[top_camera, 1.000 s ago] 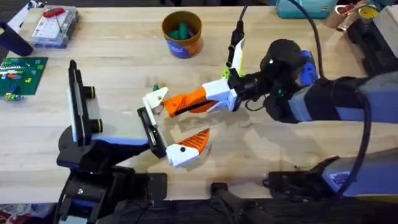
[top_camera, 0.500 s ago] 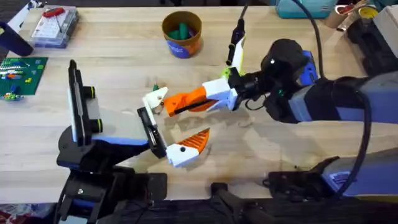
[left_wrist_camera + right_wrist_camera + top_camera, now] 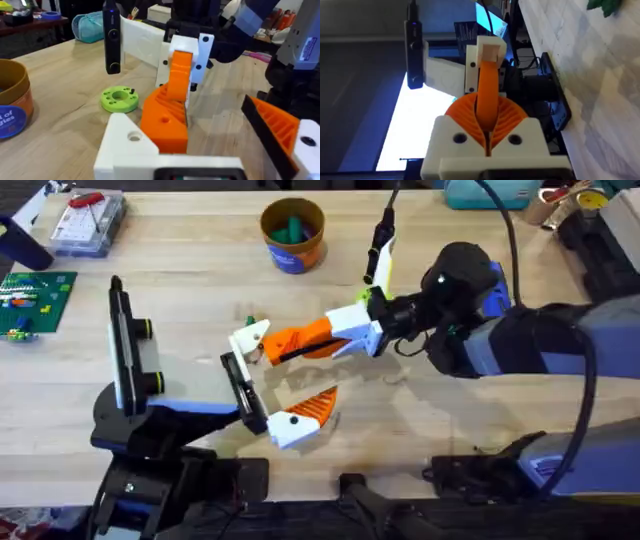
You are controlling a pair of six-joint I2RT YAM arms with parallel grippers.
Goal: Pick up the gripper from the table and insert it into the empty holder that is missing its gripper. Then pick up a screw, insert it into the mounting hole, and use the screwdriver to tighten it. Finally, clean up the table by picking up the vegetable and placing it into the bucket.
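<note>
The holder (image 3: 243, 390) is the black bracket at the tip of my left arm. One white-and-orange finger (image 3: 298, 418) (image 3: 280, 127) sits on its near end. My right gripper (image 3: 272, 348) (image 3: 487, 107) is shut on the loose gripper (image 3: 250, 340) (image 3: 130, 145) and holds its white base against the holder's far end. The black camera sits on a white mount behind the right wrist. A small green vegetable (image 3: 250, 319) lies on the table just beyond the held piece. The orange-brown bucket (image 3: 293, 252) (image 3: 10, 110) stands at the back with something green inside.
A lime-green disc (image 3: 365, 295) (image 3: 120, 98) lies by the right wrist camera's mount. A clear parts box (image 3: 85, 220) and a green board (image 3: 35, 295) are at the far left. My black left wrist camera rises left of the holder.
The right arm has risen slightly. The right gripper and the held piece stay at the holder.
</note>
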